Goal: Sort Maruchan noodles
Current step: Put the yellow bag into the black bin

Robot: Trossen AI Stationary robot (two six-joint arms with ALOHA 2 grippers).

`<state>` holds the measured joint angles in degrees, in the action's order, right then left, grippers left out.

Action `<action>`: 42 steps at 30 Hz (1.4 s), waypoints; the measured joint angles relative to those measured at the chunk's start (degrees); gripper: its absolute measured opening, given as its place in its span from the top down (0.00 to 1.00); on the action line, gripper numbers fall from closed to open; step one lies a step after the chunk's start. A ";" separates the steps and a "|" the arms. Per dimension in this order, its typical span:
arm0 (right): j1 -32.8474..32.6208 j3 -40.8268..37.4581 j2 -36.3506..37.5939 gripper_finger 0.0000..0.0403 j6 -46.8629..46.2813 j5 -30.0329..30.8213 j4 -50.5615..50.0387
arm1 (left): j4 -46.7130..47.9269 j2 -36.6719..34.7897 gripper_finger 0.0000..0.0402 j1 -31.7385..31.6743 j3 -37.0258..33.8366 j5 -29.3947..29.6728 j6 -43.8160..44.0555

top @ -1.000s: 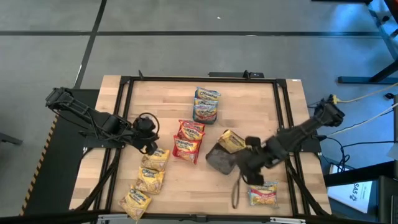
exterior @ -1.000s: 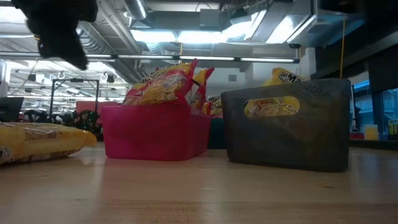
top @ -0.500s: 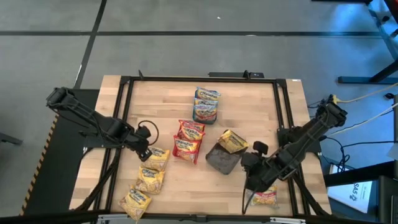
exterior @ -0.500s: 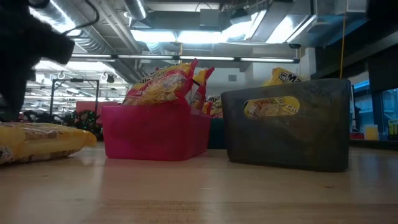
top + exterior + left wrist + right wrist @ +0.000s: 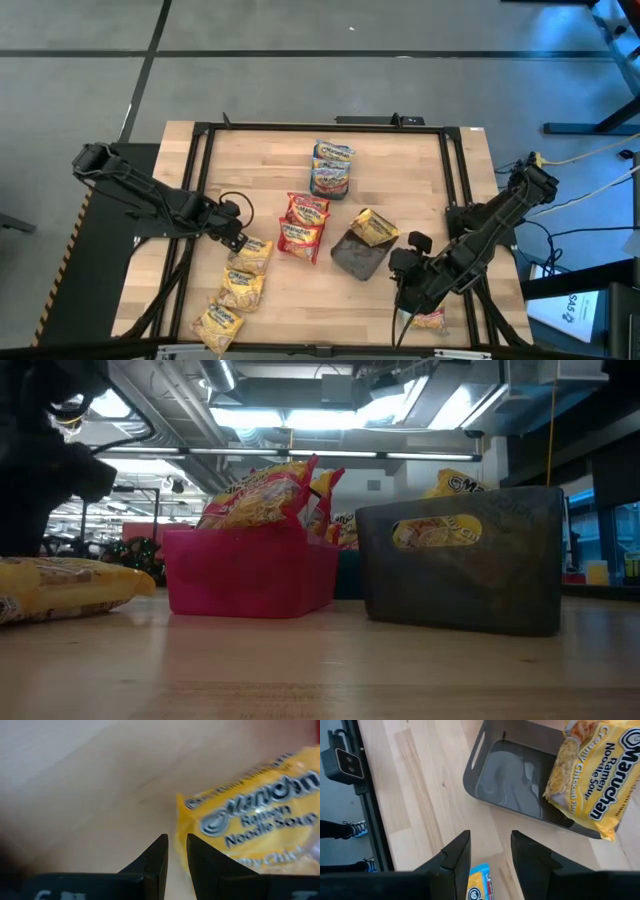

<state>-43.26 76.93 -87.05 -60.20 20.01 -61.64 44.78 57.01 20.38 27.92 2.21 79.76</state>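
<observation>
Yellow Maruchan noodles packets lie flat on the table at the near left (image 5: 250,255) (image 5: 242,290) (image 5: 217,325). My left gripper (image 5: 236,236) hangs just beside the farthest of them (image 5: 250,827), fingers pointing down, open by a narrow gap with nothing in it. Another yellow packet (image 5: 592,775) leans on the rim of the grey tray (image 5: 356,260). My right gripper (image 5: 490,850) stands open near that tray, over bare wood, with a blue-and-pink packet (image 5: 428,320) just below it. Red packets (image 5: 303,225) stand in the pink tray (image 5: 250,575).
Blue-and-pink packets (image 5: 332,168) sit in a tray at the far middle. A black frame (image 5: 320,127) runs round the tabletop. Bare wood lies between the grey tray and the near edge. In the low view the left arm (image 5: 45,450) shows dark at the left.
My left gripper has come down toward the farthest yellow packet on the table and rolled about its own line. My right gripper has stayed near the grey tray, turning almost in place. No packet has moved.
</observation>
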 joint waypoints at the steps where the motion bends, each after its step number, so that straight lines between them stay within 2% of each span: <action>1: 0.00 0.00 0.00 0.66 0.00 -0.02 0.24 | -0.04 0.00 0.84 -0.28 -0.34 0.01 0.55; 14: -0.35 0.00 0.00 0.66 0.02 -0.81 0.16 | -11.97 0.00 0.85 -1.37 -3.21 -1.32 -0.65; 19: -0.35 0.00 0.00 0.66 0.02 -0.25 -0.01 | -11.92 0.00 0.98 -1.35 -3.22 -1.04 -1.37; 22: -0.35 0.00 0.00 0.66 0.02 -0.17 -0.01 | -11.38 0.00 1.00 -1.35 -1.74 0.31 -3.70; 25: -0.35 0.00 0.00 0.66 0.03 -0.15 -0.55 | -9.06 0.00 1.00 -1.35 2.31 0.06 -6.88; 29: -0.35 0.00 0.00 0.66 0.02 -0.10 -2.52 | 0.02 0.00 1.00 -1.28 11.35 0.58 -11.14; 34: -0.35 0.00 -0.02 0.66 0.02 0.38 -4.22 | 11.25 -0.02 1.00 -0.96 24.66 8.28 -16.50; 38: -0.35 0.00 -0.02 0.66 -0.33 0.55 -7.02 | 13.29 -0.04 1.00 -0.98 33.02 15.53 -20.23; 42: -0.24 0.00 -0.02 0.66 -4.76 1.40 -12.34 | 12.97 0.25 1.00 -0.98 38.84 19.97 -24.61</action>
<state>-43.51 76.93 -87.07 -64.97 21.41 -73.98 57.75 57.26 19.40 66.76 22.18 55.15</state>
